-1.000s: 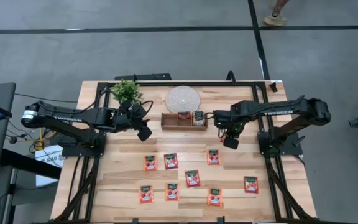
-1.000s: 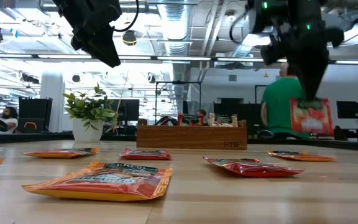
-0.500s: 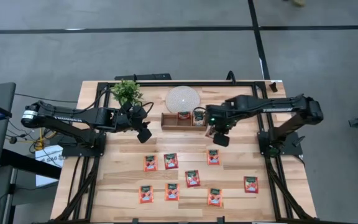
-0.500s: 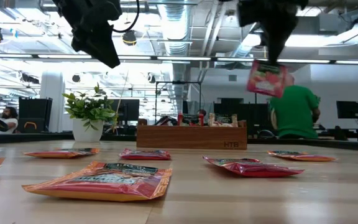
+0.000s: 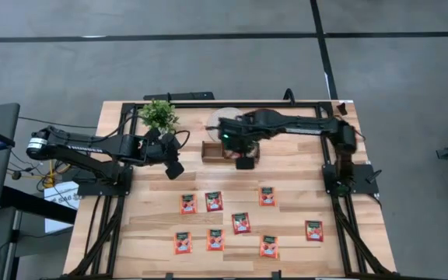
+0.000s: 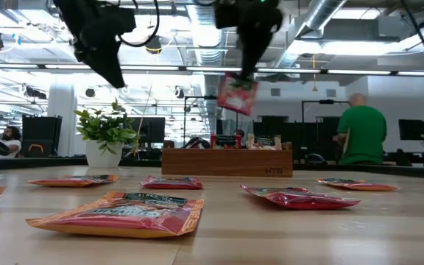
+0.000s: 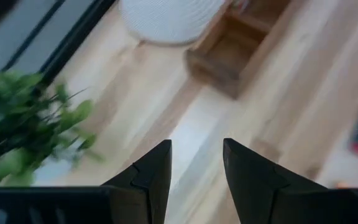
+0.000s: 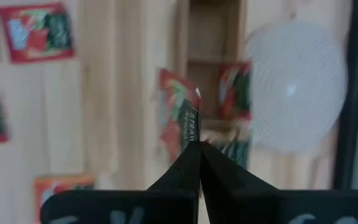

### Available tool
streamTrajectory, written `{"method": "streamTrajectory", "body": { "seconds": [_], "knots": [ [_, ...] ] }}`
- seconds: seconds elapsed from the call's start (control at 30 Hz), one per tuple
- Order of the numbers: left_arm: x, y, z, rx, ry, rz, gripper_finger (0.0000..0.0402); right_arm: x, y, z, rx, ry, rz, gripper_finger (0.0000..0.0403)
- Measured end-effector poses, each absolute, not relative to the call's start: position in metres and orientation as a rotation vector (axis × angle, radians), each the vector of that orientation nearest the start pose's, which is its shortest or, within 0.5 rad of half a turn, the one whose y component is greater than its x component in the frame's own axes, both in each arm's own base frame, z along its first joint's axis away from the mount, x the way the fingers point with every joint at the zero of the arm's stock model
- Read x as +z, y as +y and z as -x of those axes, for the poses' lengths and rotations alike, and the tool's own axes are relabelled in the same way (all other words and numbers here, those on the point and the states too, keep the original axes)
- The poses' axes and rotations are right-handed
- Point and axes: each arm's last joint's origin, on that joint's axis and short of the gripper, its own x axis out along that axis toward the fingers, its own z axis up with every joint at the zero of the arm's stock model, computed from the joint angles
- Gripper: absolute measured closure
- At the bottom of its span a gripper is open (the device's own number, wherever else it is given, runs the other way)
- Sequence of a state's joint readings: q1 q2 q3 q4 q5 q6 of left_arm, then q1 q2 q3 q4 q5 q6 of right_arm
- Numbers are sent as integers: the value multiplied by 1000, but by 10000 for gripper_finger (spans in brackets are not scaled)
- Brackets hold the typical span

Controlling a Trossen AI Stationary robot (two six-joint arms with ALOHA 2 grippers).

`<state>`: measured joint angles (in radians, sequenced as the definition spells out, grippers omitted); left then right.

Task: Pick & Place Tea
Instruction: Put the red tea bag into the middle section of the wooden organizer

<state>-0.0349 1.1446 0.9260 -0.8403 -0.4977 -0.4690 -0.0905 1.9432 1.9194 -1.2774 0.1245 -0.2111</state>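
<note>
One red tea sachet [image 6: 237,93] is pinched between the closed right gripper [image 6: 247,71] fingers, hanging above the wooden tray [image 6: 227,161]; the left gripper [image 5: 175,169] is held open.

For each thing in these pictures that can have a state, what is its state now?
right gripper: shut on a red tea sachet, raised above the wooden tray.
held sachet: hanging in the air, tilted.
left gripper: open, empty, raised near the plant.
wooden tray: some sachets already inside; its left part is empty.
sachets on the table: lying flat, not yet picked.
plant: upright.
</note>
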Motion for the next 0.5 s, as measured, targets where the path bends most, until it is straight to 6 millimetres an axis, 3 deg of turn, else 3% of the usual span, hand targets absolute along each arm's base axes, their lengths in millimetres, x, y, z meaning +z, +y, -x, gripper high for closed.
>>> {"method": "streamTrajectory", "body": {
  "seconds": [0.23, 0.5],
  "knots": [
    [266, 9, -195, 778, 952, 112, 264, 295, -65, -417, -12, 1370, 272, 403],
    [267, 11, -172, 774, 838, 157, 264, 274, -77, -430, 22, 1428, 296, 403]
  ]
}}
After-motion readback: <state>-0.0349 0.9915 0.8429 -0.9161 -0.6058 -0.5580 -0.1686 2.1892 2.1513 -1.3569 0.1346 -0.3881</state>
